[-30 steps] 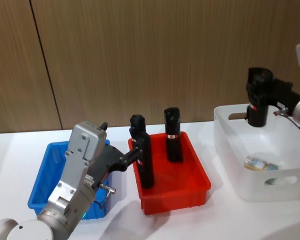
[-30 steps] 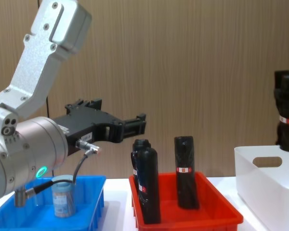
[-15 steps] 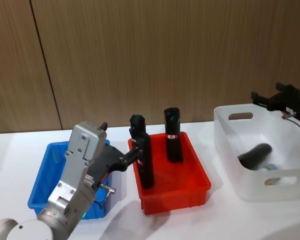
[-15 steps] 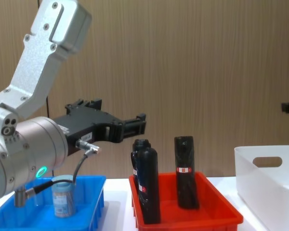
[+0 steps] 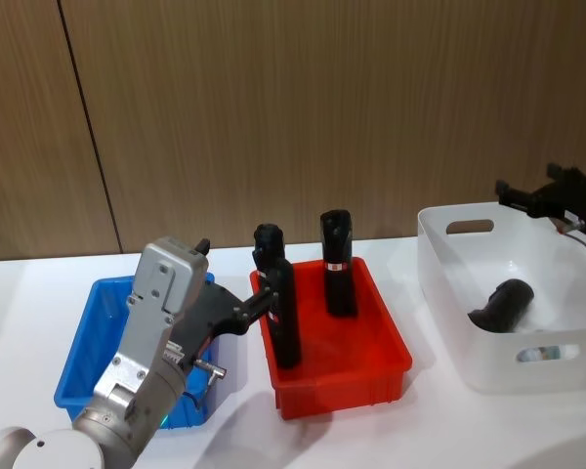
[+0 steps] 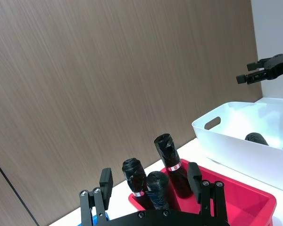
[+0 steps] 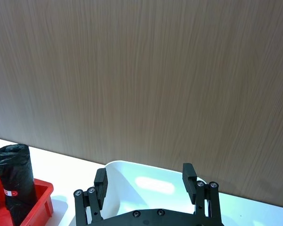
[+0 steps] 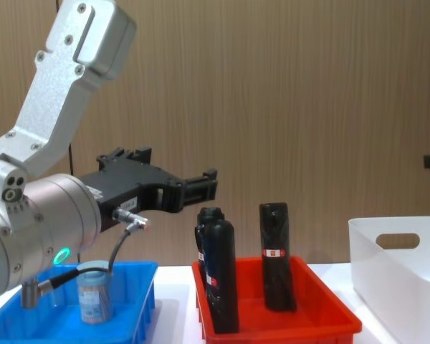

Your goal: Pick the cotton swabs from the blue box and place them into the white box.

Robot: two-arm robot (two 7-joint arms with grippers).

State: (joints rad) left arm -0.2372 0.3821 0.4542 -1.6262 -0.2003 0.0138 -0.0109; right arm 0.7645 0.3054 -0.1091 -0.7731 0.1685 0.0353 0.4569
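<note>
Chest view — cotton swabs (image 8: 94,293) (upright), blue box (image 8: 132,307)

My head camera looked down across the table at the blue box (image 5: 90,322), red tray (image 5: 337,362) and white box (image 5: 508,366). My chest camera sat lower, seeing the same trays side-on. Both wrist cameras faced the wooden wall (image 7: 141,70).

light: even, bright indoor | shadows: soft, on white table (image 5: 449,430) | focus: sharp | glare: bright reflection inside white box
</note>
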